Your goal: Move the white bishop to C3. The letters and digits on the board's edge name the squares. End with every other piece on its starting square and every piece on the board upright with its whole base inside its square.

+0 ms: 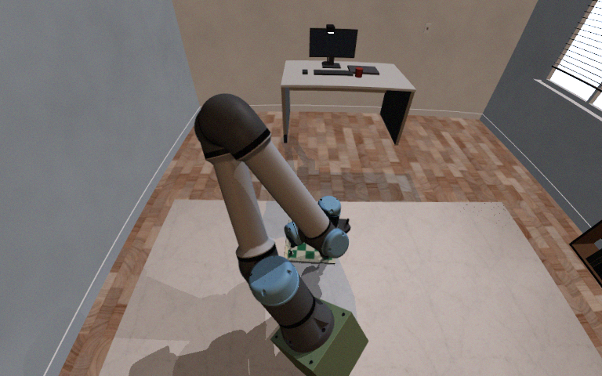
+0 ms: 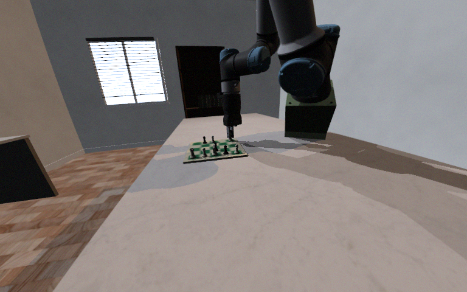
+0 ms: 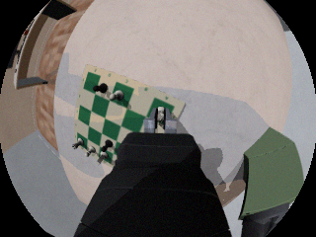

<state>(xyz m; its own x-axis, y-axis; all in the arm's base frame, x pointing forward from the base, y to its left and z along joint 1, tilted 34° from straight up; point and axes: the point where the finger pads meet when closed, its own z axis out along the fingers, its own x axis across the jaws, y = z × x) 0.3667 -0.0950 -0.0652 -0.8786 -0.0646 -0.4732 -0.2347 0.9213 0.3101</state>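
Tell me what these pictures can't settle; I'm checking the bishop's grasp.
- Top view: the forearm covers most of the chessboard; gripper hidden.
- Exterior view: board letters and digits too small to read; pieces too small to identify.
- Wrist view: the gripper hides part of the white piece and of its square.
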